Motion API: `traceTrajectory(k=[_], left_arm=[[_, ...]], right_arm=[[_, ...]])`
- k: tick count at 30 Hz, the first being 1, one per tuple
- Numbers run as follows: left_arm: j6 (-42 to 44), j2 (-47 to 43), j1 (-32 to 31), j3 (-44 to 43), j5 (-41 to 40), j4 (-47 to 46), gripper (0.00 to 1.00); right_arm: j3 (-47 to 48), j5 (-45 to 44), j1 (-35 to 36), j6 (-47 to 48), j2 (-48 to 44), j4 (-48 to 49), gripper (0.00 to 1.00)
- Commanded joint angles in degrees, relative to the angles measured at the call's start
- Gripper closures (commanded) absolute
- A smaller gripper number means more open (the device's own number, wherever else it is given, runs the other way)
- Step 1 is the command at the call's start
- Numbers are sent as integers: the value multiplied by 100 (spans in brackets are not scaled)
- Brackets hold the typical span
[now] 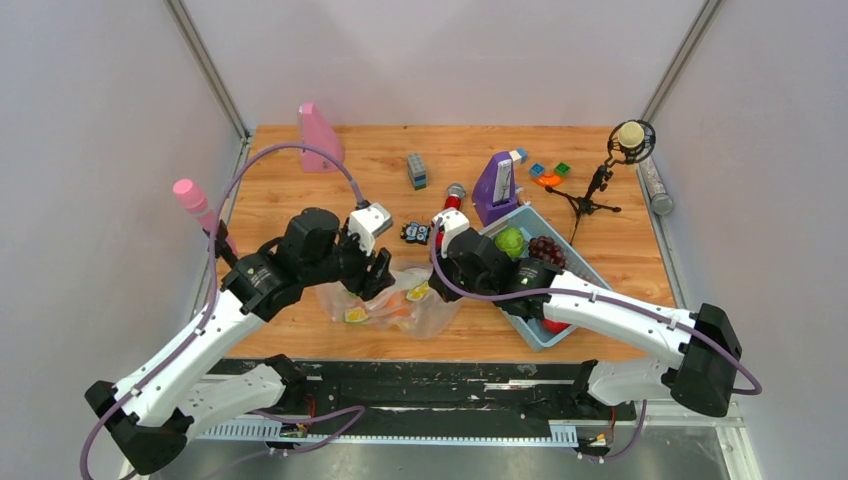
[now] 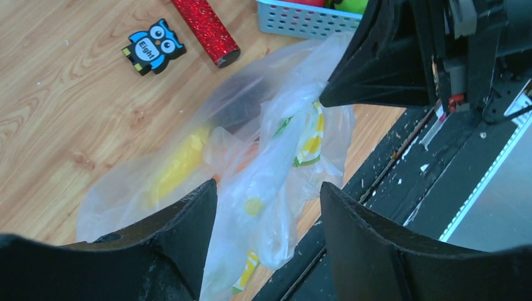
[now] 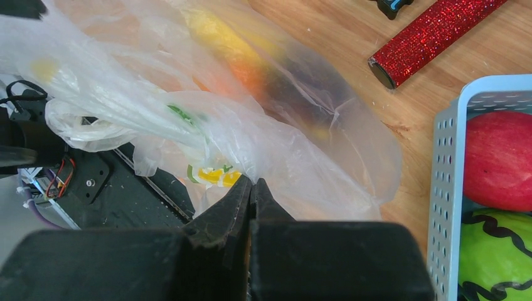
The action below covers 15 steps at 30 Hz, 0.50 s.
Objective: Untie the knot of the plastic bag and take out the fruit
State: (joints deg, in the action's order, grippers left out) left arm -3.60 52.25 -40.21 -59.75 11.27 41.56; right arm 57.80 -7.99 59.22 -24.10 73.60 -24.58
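The plastic bag (image 1: 395,308) lies crumpled near the table's front edge between both grippers. It is see-through with yellow and green prints. Inside show a yellow banana (image 2: 179,164), also in the right wrist view (image 3: 219,37), an orange piece (image 3: 254,76) and a dark shape (image 3: 295,91). My left gripper (image 2: 268,197) is open, and a loose fold of bag film (image 2: 263,182) hangs between its fingers (image 2: 188,229). My right gripper (image 3: 253,183) is shut, pinching bag film at its tips. I cannot make out a tight knot. From above the left gripper (image 1: 378,283) and the right gripper (image 1: 432,285) sit close together.
A blue basket (image 3: 446,163) holding a red apple (image 3: 499,160) and a green melon (image 3: 495,257) stands right of the bag. A red glitter cylinder (image 2: 206,30) and an owl tile (image 2: 152,46) lie behind it. The black rail (image 2: 452,157) edges the table's front.
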Motion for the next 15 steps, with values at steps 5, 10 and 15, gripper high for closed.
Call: traceTrajectory(k=[5, 10, 15], left_arm=[[351, 390, -500, -196, -538, 188, 38], [352, 448, -549, -179, -975, 282, 48], [320, 486, -550, -181, -1385, 319, 79]], right_arm=[[171, 72, 19, 10, -260, 175, 100], [171, 4, 11, 10, -268, 180, 100], [121, -69, 13, -64, -298, 181, 100]])
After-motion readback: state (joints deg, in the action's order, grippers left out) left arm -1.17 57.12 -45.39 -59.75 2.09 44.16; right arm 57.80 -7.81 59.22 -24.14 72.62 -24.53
